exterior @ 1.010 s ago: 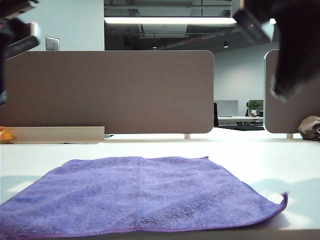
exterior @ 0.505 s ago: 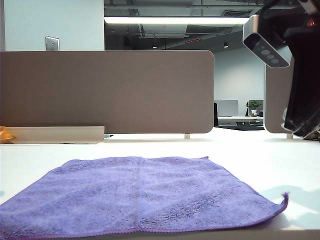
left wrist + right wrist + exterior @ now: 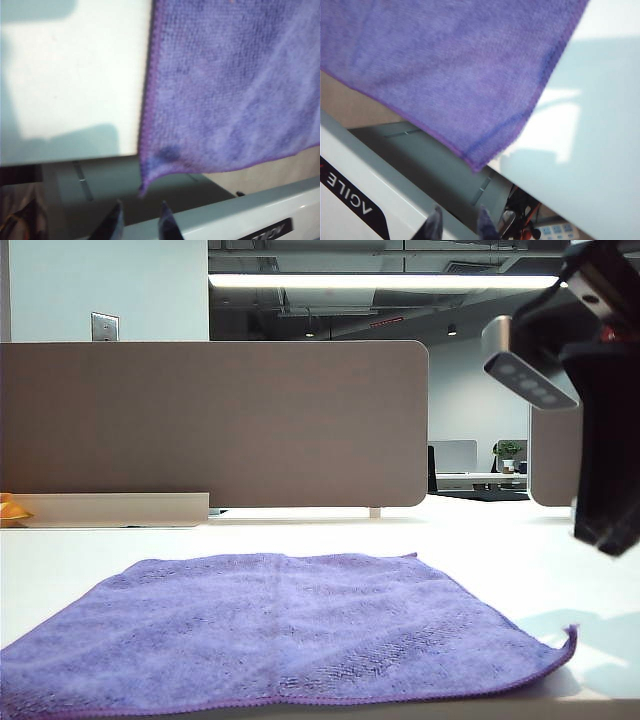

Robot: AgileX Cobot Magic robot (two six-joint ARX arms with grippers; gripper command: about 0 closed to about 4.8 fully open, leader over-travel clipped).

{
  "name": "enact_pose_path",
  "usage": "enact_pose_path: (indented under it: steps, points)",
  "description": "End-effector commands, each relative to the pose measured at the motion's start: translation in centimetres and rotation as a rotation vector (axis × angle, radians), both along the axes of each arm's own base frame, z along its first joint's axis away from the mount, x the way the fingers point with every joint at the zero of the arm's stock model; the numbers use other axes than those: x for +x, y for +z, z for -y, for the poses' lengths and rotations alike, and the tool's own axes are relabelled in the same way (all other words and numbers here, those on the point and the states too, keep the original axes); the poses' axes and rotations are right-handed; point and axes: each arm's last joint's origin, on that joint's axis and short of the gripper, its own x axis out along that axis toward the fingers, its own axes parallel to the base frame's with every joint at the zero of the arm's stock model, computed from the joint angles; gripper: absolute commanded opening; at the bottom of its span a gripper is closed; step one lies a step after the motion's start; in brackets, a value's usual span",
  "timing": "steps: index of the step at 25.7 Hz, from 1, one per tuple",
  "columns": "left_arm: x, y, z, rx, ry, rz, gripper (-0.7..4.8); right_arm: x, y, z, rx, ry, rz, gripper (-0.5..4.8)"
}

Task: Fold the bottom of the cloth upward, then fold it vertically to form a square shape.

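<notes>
Both arms drop toward the near corners of the flat, unfolded cloth [image 3: 290, 630], left gripper [image 3: 140, 222] and right gripper [image 3: 456, 222] parted, empty, first fold pending.

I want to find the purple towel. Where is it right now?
The cloth lies flat on the white table, near the front edge in the exterior view, with the right claw above its near right corner.

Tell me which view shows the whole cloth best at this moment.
The exterior view: the cloth lies spread flat on the table, nearly all visible. The left wrist view shows only one near corner overhanging the edge, above the left gripper. The right wrist view shows the other near corner, above the right gripper.
</notes>
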Motion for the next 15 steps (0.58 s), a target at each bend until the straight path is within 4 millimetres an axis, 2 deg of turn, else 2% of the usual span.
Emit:
enact_pose_path:
  steps: [1, 7, 15]
  points:
    - [0.3, 0.3, 0.1, -0.031, 0.041, 0.006, 0.99, -0.2, -0.7, 0.1, -0.008, -0.008, -0.023, 1.00]
    - [0.8, 0.2, 0.3, -0.029, 0.072, 0.022, 0.99, -0.4, -1.1, 0.2, 0.007, -0.016, -0.051, 1.00]
    - [0.8, -1.3, 0.2, 0.027, 0.083, -0.042, 0.99, -0.3, -1.0, 0.1, 0.021, -0.032, -0.043, 1.00]
